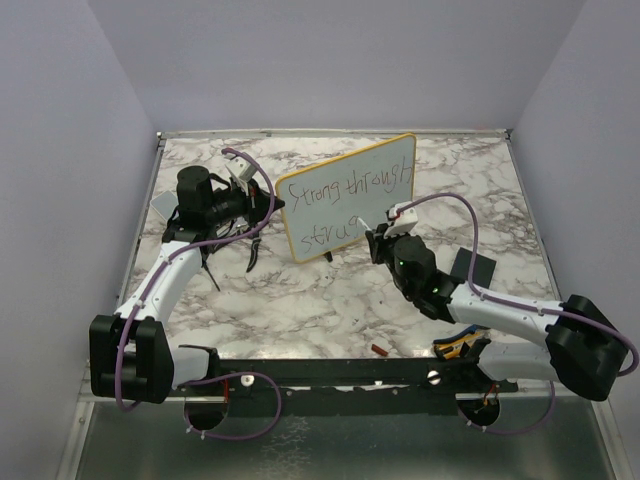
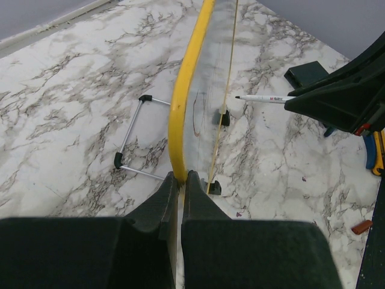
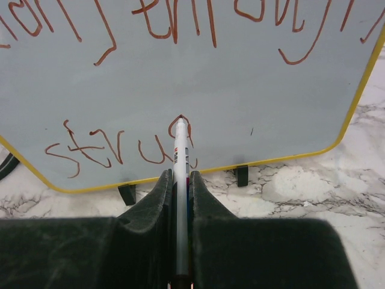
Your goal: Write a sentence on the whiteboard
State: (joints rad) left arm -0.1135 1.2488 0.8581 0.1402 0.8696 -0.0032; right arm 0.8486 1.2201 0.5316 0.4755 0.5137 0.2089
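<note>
The whiteboard [image 1: 372,172] stands tilted on small black feet at the table's middle back. It has a yellow frame [image 2: 187,84]. The sentence [image 1: 338,192] is in two lines, roughly "Strong through" above and "strug" [image 3: 114,147] below. My left gripper [image 1: 268,207] is shut on the board's left frame edge [image 2: 181,176]. My right gripper [image 1: 378,240] is shut on a white marker [image 3: 180,162], and the marker's tip is a little off the board at the last letter of the lower line. The marker also shows in the left wrist view [image 2: 264,98].
A small dark square slab [image 1: 472,268] lies right of my right arm; it also shows in the left wrist view [image 2: 308,73]. A small red-brown cap [image 1: 380,350] lies near the front edge. The board's wire stand [image 2: 133,139] rests behind it. Tools [image 1: 458,348] lie by the right base.
</note>
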